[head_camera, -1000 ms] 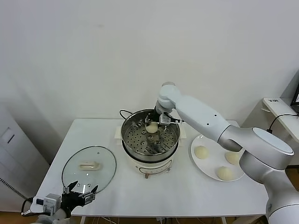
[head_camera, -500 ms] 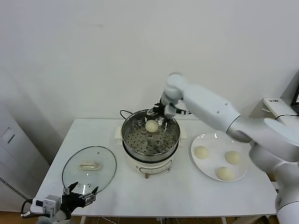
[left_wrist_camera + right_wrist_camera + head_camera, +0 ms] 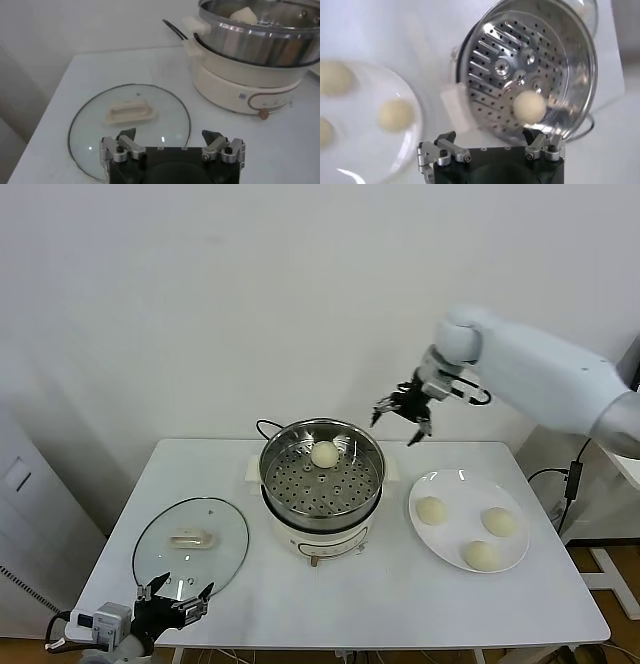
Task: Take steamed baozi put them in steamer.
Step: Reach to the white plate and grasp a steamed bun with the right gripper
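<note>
The right hand (image 3: 400, 416) is held open and empty in the air, above and between the steamer (image 3: 322, 474) and the plate (image 3: 466, 521). One baozi (image 3: 324, 453) is seen inside the steamer; three baozi (image 3: 482, 554) are left on the plate. The left hand (image 3: 172, 602) is parked open beside the glass lid (image 3: 190, 542) at the surface's near edge.

Glossy white rounded right arm (image 3: 545, 379), black gripper (image 3: 401, 414) with seemingly silver screwed fingertips

Bright, even indoor light washes the white worktop (image 3: 250, 584) with only soft shadows, the shiny round steel steamer basket (image 3: 530, 65) glints, and the right wrist view's left half is blurred.
</note>
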`<action>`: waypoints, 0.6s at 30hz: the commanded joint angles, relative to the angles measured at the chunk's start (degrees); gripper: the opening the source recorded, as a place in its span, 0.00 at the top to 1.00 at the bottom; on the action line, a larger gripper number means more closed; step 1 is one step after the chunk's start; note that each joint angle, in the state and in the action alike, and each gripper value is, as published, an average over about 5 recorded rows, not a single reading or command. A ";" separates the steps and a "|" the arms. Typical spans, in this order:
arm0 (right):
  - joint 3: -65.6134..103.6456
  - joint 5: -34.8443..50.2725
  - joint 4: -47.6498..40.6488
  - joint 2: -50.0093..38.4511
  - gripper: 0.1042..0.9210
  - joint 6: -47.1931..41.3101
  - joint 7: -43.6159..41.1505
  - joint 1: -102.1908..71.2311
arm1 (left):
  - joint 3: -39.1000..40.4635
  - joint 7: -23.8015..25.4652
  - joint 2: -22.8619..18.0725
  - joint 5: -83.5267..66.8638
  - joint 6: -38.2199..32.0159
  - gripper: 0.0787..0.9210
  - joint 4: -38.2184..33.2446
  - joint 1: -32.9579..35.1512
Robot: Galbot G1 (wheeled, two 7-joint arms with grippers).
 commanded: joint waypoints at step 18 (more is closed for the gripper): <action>10.09 -0.22 -8.62 -4.31 0.12 -22.41 0.52 -21.05 | -0.02 -0.18 -0.55 0.55 0.73 0.12 -0.96 0.03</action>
